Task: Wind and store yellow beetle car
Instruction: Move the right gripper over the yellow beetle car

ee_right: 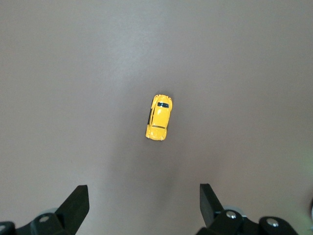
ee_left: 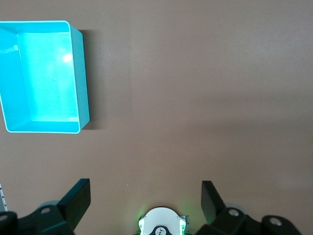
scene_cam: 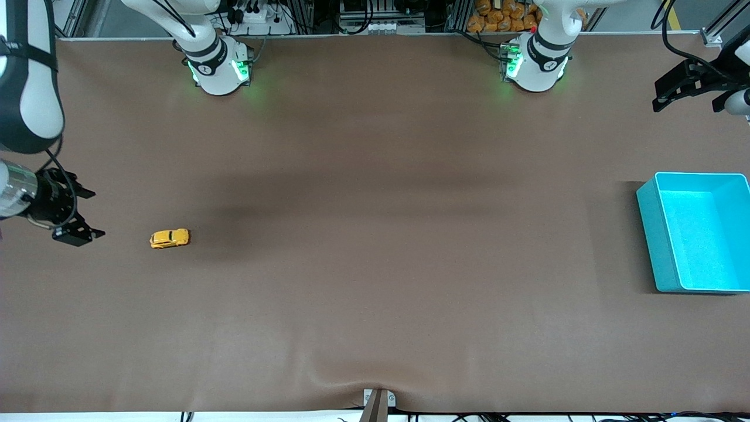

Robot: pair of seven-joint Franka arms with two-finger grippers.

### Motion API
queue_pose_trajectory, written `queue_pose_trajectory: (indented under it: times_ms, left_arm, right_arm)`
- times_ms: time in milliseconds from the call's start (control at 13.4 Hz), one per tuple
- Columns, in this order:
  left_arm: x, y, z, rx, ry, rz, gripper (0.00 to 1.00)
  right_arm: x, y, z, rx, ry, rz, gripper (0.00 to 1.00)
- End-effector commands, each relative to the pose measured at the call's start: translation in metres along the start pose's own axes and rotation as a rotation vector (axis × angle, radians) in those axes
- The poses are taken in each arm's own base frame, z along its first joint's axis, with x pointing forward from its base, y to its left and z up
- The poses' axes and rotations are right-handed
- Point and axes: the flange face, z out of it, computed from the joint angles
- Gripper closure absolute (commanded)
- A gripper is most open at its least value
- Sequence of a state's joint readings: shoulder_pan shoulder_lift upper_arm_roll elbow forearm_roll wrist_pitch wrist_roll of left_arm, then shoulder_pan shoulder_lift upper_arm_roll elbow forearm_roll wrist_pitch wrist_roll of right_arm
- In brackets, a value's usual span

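Nothing is grasped yet: the right pincer hovers wide open, empty, at nine o'clock from the tiny bright yellow beetle-shaped toy car on the brown table. Next it must descend squarely over the car. The left pincer waits, open and empty, at twelve o'clock from the teal plastic bin.

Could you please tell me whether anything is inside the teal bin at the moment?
Nothing shows inside the teal bin: the left wrist view looks down onto its bare floor. The yellow beetle car sits on the table at the right arm's end. No part of the floor is covered.
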State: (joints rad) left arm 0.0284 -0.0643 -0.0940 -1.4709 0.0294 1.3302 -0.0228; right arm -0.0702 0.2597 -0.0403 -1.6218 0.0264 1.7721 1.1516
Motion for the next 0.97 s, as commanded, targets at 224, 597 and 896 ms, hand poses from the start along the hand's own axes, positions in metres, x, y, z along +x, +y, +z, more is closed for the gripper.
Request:
queue_pose_trajectory:
  times_ms: [224, 597, 896]
  left_arm:
    - [0.000, -0.002, -0.002, 0.023, 0.008, -0.002, 0.00]
    - [0.000, -0.009, -0.002, 0.021, 0.007, -0.013, 0.00]
    - [0.000, -0.009, -0.001, 0.021, 0.006, -0.013, 0.00]
  right_arm:
    - [0.016, -0.024, 0.059, -0.016, -0.016, 0.311, 0.00]
    - [0.014, -0.015, 0.130, -0.005, -0.003, 0.322, 0.00]
    - [0.020, -0.004, 0.160, 0.025, 0.005, 0.338, 0.00]
